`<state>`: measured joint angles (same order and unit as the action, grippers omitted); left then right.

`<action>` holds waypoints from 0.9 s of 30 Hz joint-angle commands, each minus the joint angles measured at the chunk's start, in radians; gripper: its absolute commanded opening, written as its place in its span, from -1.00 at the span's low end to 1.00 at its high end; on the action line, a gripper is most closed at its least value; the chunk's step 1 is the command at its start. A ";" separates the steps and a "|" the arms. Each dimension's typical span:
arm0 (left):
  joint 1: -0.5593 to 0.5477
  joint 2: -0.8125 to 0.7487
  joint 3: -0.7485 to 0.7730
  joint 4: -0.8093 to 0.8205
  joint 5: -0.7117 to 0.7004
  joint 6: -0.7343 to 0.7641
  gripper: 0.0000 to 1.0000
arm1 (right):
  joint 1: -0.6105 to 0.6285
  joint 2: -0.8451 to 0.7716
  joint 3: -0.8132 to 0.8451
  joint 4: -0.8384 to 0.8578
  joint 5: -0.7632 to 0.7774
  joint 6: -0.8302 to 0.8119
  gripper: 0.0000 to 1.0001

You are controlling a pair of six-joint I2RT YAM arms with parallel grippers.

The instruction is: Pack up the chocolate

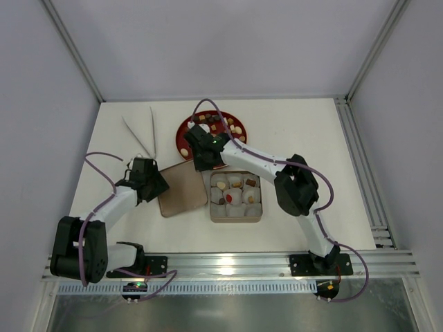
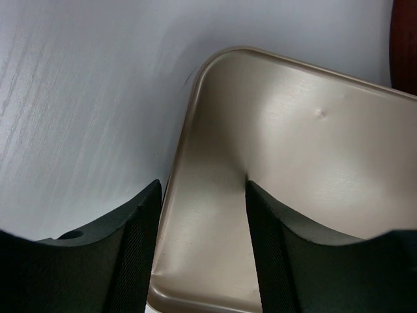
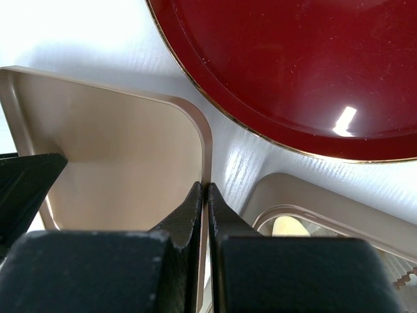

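**Item 1, chocolate** [image 1: 226, 126]: small brown, tan and cream pieces in two places. Some lie loose on the far half of the red plate [image 1: 182, 133] at the far middle of the table [image 1: 311, 138]. The others sit in white paper cups [image 1: 236, 201] inside the open tin [image 1: 236, 220], which stands at mid-table just on the near side of the plate.

**Item 2, lid** [image 1: 181, 195]: tan metal, lying flat with its rim turned up. It is just left of the tin, with its far right corner close to the plate's gold edge.

**Item 3, right fingers** [image 3: 189, 222]: clenched together on the lid's right rim near that far corner, with the thin edge pinched between them.

**Item 4, left fingers** [image 2: 133, 248]: parted and straddling the lid's left rim — one over bare table, the other over the lid's inner face. Whether either touches the metal cannot be told.

**Item 5, white tongs** [image 1: 142, 131]: lying in a narrow V on the table, left of the plate and beyond the lid — apart from both arms.
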<state>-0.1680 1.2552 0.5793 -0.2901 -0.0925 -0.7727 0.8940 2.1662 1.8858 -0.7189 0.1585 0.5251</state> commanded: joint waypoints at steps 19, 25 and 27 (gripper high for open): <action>0.005 -0.019 -0.088 0.161 0.077 -0.048 0.10 | -0.069 -0.121 -0.030 0.049 -0.189 -0.007 -0.92; 0.005 -0.042 -0.098 0.164 0.085 -0.045 0.16 | -0.081 -0.134 -0.010 0.024 -0.206 -0.010 -0.92; 0.005 -0.046 -0.101 0.163 0.085 -0.045 0.17 | -0.087 -0.140 -0.007 0.021 -0.212 -0.008 -0.92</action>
<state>-0.1677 1.2331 0.4953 -0.1459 -0.0151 -0.8127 0.8150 2.1006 1.8454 -0.7113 -0.0078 0.5201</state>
